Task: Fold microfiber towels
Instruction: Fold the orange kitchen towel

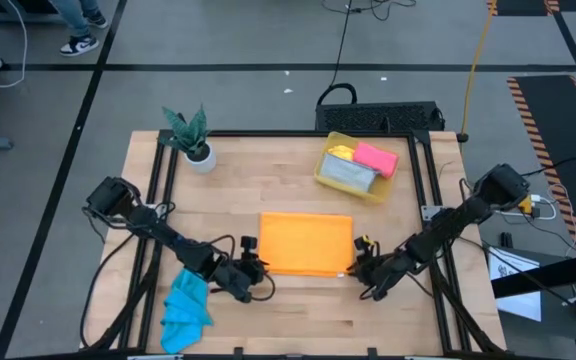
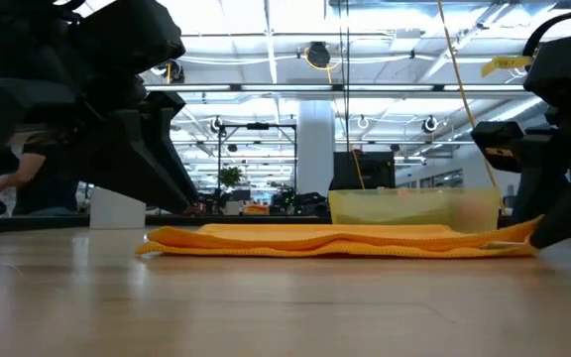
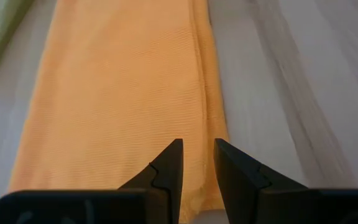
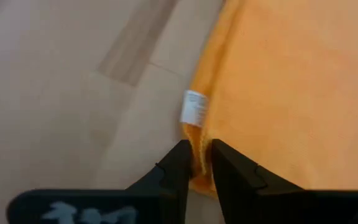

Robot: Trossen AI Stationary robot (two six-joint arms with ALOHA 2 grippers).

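The orange towel [image 1: 306, 243] lies flat in the middle of the counter [image 1: 288, 320], folded into a rectangle. The left end effector [image 1: 252, 268] is low at the towel's near left corner; its fingers [image 3: 169, 168] stand a little apart over the folded edge, with the cloth under them, and I cannot tell if they really hold it. The right end effector [image 1: 361, 263] is at the near right corner, and its fingers [image 4: 180, 165] pinch the orange edge just below a small white label [image 4: 194, 109].

The bright blue towel [image 1: 185, 310] lies crumpled near the front left, beside the left arm. The pink towel [image 1: 376, 158], the grey towel [image 1: 346, 174] and the yellow towel [image 1: 340, 152] are in the yellow bin [image 1: 320, 174] at the back right.
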